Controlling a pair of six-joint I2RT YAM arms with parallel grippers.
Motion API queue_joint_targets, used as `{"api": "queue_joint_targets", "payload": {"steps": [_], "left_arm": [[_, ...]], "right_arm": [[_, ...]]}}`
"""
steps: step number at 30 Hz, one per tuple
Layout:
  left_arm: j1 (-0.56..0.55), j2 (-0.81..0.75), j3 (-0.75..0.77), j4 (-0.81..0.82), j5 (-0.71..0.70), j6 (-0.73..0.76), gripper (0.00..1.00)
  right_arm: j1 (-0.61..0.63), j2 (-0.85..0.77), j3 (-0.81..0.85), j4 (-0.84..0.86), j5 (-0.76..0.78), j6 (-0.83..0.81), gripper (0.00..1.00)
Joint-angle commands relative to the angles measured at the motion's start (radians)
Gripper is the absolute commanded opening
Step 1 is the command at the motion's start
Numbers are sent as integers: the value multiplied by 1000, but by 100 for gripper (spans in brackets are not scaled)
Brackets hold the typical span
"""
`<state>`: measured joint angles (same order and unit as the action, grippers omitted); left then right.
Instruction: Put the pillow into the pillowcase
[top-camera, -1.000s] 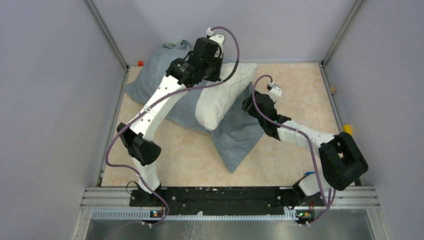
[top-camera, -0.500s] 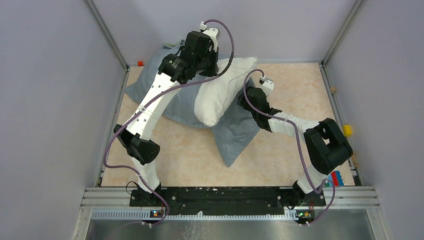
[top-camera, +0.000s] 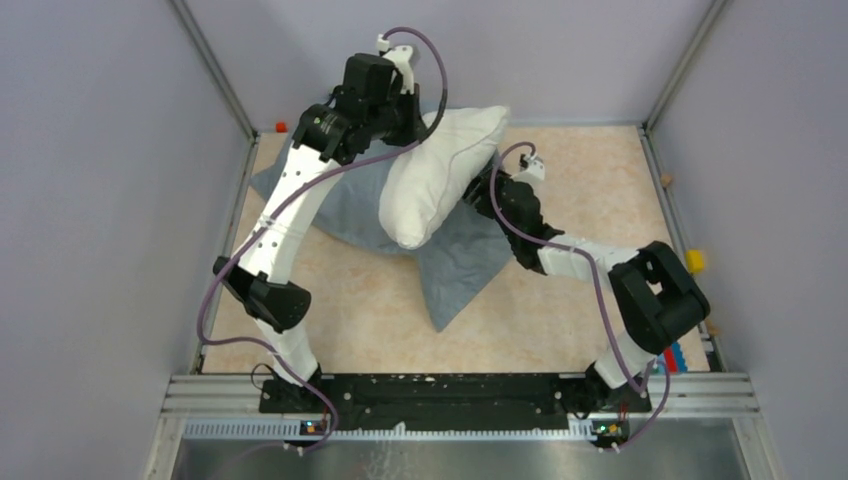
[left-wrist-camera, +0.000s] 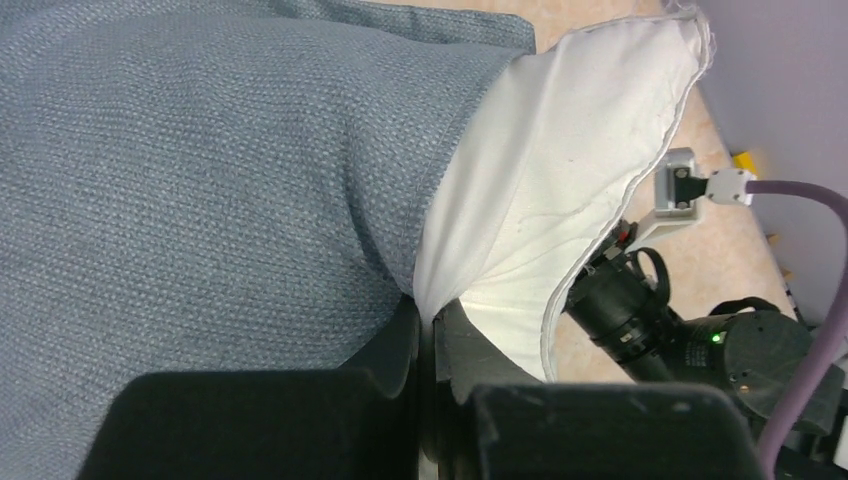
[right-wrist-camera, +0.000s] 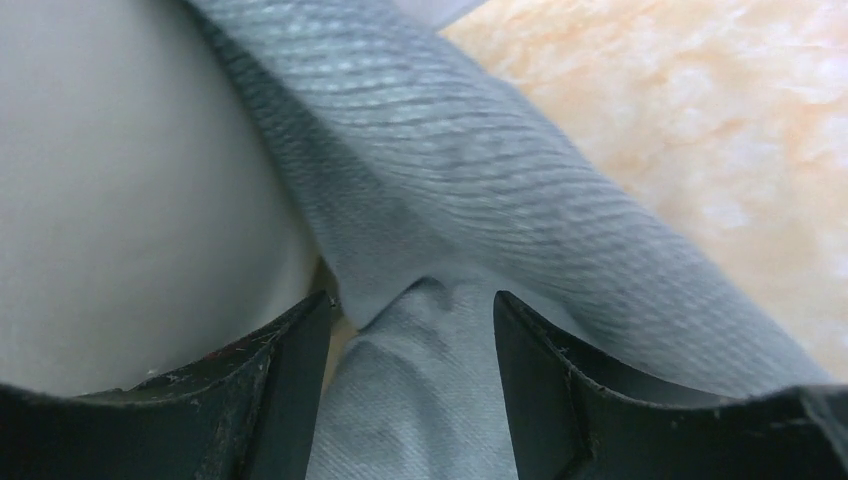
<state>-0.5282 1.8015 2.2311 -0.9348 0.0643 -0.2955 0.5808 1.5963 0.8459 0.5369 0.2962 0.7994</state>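
Note:
The white pillow (top-camera: 435, 175) lies tilted over the grey-blue pillowcase (top-camera: 460, 265) at the table's far middle. My left gripper (top-camera: 400, 120) is shut on a pinch of the pillow's edge (left-wrist-camera: 500, 230) and holds that end raised; the pillowcase (left-wrist-camera: 190, 170) fills the left of its wrist view. My right gripper (top-camera: 482, 188) is open at the pillow's right side, its fingers (right-wrist-camera: 290, 370) standing either side of a fold of pillowcase cloth (right-wrist-camera: 430, 360), with the pillow (right-wrist-camera: 120, 200) to the left.
Grey walls and metal posts enclose the beige table (top-camera: 600, 190). A small orange object (top-camera: 281, 127) sits at the far left corner, a yellow one (top-camera: 694, 260) at the right edge, and blue and red blocks (top-camera: 674, 355) near the right arm's base.
My left gripper has lifted the pillow's end. My right gripper has moved in toward the pillow's right side. The pillowcase's near corner has shifted left.

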Motion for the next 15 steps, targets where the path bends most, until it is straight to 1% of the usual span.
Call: {"api": "queue_joint_targets", "payload": {"steps": [1, 4, 11, 15], "left_arm": [[4, -79, 33, 176, 82, -54, 0], [16, -78, 32, 184, 108, -68, 0], [30, -83, 29, 191, 133, -93, 0], [43, -96, 28, 189, 136, -102, 0]], "right_arm": [[43, 55, 60, 143, -50, 44, 60], [71, 83, 67, 178, -33, 73, 60], [70, 226, 137, 260, 8, 159, 60], [63, 298, 174, 290, 33, 191, 57]]}}
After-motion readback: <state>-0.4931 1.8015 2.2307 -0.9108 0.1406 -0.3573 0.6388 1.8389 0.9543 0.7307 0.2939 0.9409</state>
